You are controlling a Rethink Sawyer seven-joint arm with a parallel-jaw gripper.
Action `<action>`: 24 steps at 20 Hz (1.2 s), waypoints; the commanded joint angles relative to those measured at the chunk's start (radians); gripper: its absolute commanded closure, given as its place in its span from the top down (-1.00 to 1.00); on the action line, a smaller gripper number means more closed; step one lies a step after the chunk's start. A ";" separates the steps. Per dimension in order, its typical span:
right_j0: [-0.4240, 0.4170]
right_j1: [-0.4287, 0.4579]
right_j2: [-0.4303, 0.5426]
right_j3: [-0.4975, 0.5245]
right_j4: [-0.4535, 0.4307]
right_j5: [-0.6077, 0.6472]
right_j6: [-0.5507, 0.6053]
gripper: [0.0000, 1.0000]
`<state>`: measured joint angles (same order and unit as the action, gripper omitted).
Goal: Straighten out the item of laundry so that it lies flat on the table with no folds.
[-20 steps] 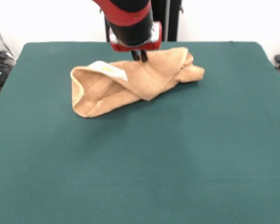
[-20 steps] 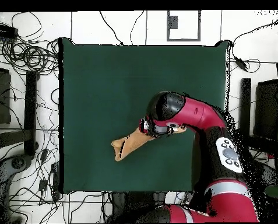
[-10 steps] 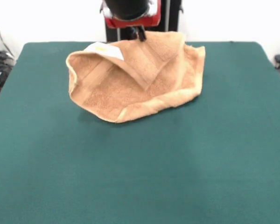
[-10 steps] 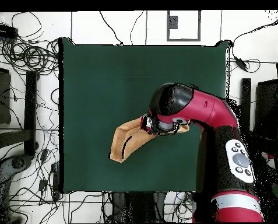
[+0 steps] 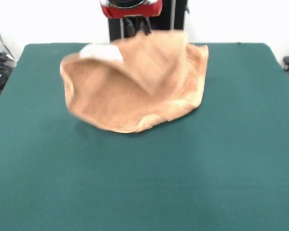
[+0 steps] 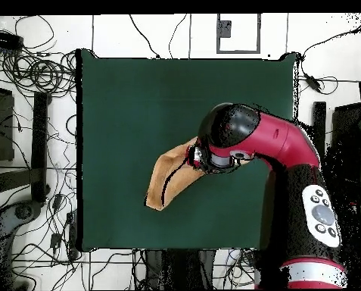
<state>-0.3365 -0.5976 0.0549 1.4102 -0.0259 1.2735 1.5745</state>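
The orange-tan terry towel hangs in the air over the far half of the green table. It is partly spread, with folds and a white label near its upper left. My gripper is starting to open at the towel's top edge, just under the red wrist at the picture's top. In the overhead view the towel trails left and down from the gripper, which is mostly hidden under the arm.
The robot's black pedestal stands behind the table's far edge. Cables and equipment lie on the floor around the table. The red arm reaches over the table's right side in the overhead view.
My gripper has risen with the towel; the towel has lifted off the table and opened out from a crumpled bundle into a hanging, wider sheet.
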 commanded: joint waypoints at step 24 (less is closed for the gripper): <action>-0.029 -0.065 0.086 0.309 0.123 -0.528 0.151 1.00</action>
<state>-0.3653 -0.7121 0.0548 1.5390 0.0354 1.0025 1.5745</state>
